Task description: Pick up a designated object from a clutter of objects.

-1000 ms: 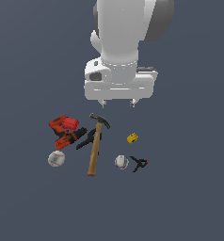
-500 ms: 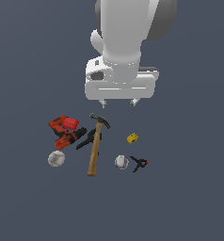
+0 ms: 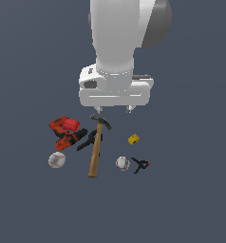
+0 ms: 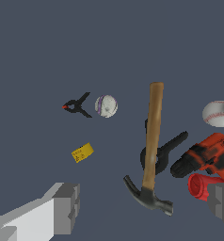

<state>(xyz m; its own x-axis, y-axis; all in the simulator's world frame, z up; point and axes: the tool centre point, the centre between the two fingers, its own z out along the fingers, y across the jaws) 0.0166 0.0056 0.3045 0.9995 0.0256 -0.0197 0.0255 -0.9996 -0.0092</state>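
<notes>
White with red stitching, the baseball (image 3: 56,159) lies on the floor at the clutter's edge toward the exterior view's left, just below the red-and-black power drill (image 3: 65,132). Your gripper (image 3: 115,109) hangs above the hammer (image 3: 97,144) head, fingers (image 4: 67,208) spread wide, empty. The purplish-marked ball (image 3: 123,163) sits beside a small black clamp (image 3: 140,164).

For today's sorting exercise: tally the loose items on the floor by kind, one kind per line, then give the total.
Balls: 2, baseball, purple-marked ball
Clamps: 2, large clamp, small clamp
Cup: 1
Drill: 1
Hammer: 1
Yellow block: 1
Total: 8
</notes>
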